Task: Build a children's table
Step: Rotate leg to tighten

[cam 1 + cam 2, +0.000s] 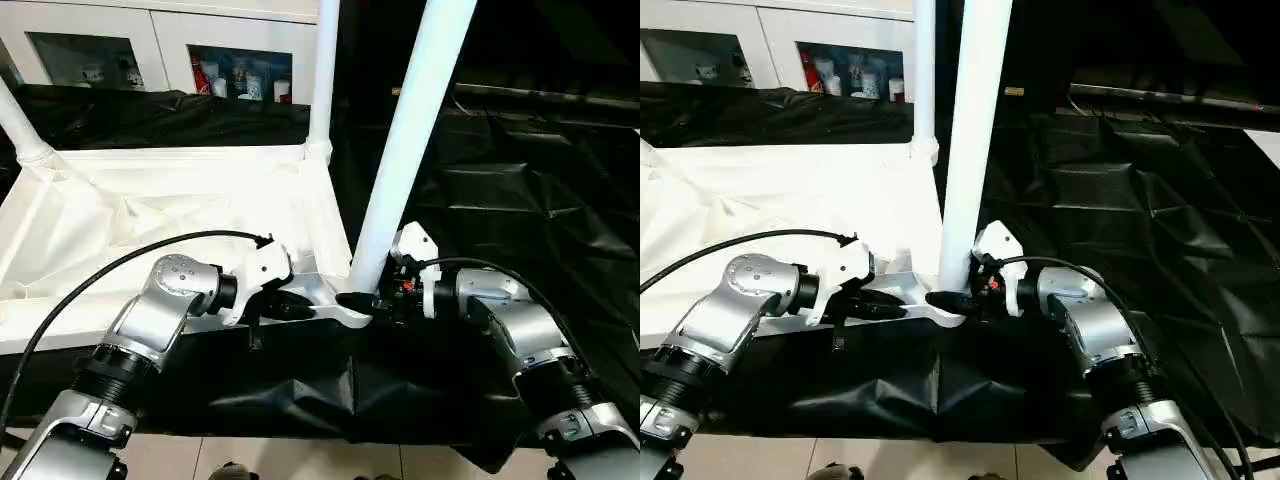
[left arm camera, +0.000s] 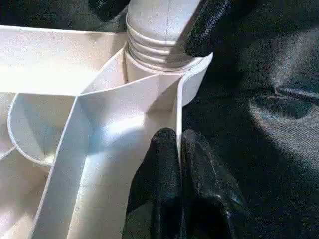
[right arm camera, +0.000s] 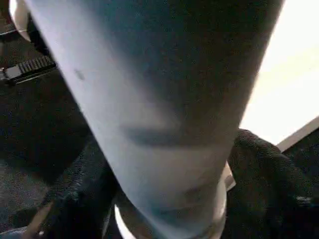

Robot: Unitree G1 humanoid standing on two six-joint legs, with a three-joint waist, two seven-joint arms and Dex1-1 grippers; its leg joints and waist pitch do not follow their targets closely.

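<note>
Black sheeting (image 1: 520,200) bears no writing; left claw (image 2: 180,149) pinches top's rim (image 2: 178,107), right claw (image 3: 164,199) straddles leg (image 1: 405,150).

The table top (image 1: 150,215) at the left of the head view is seen in plain white — ribbed underneath — and the legs (image 1: 405,150) rising from it are the same white. A glossy black sheet (image 1: 520,190) is spread across the right and bottom. Silver forearms (image 1: 160,310) end in black fingers (image 2: 167,169). At upper left, a white cabinet (image 1: 170,40) is fronted with dark glass.
</note>
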